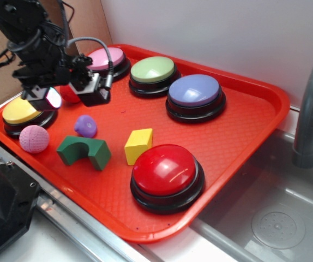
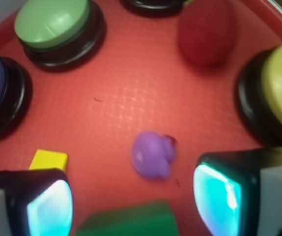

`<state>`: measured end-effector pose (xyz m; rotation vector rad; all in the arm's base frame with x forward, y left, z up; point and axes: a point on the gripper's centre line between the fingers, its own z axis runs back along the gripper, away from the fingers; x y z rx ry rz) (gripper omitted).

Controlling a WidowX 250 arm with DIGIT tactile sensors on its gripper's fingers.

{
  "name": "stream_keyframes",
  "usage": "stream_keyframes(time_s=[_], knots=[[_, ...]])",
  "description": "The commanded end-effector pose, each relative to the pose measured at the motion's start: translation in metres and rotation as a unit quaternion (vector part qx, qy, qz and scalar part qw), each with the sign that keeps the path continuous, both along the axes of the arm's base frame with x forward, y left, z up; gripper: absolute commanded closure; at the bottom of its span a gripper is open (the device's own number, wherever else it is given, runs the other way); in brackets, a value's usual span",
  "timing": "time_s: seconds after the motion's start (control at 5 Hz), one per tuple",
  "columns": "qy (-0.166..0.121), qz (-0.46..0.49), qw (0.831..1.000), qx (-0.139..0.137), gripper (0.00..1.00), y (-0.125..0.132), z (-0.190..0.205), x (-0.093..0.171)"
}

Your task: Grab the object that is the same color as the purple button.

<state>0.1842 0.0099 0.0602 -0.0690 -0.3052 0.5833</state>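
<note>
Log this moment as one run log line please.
phase: approach | gripper: open, above tray, holding nothing | target: purple toy below fingers, untouched | match: purple button

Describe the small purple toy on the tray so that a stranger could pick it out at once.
Start from the red tray and find the yellow button at its left end. Just right of it, behind the green arch block, lies the small purple toy. It is glossy and lumpy, unlike the textured pink ball and the yellow cube.

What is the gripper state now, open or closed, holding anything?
Gripper: open, holding nothing; the purple toy lies on the tray below its fingers.
</note>
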Motion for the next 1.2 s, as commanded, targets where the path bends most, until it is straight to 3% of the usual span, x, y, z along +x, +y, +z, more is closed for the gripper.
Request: stream_keyframes(time_s=[0.0, 0.2, 0.4, 0.8, 1.0], knots=[[0.015, 0.002, 1.000, 0.011, 0.00, 0.020, -0.029, 0.020], [0.031, -0.014, 0.999, 0.008, 0.00, 0.021, -0.036, 0.022], [0.036, -0.012, 0.999, 0.008, 1.00, 0.019, -0.036, 0.021], [0.026, -0.011, 1.000, 0.010, 1.00, 0.015, -0.030, 0.020], [0.022, -0.033, 0.999, 0.009, 1.00, 0.014, 0.000, 0.028]])
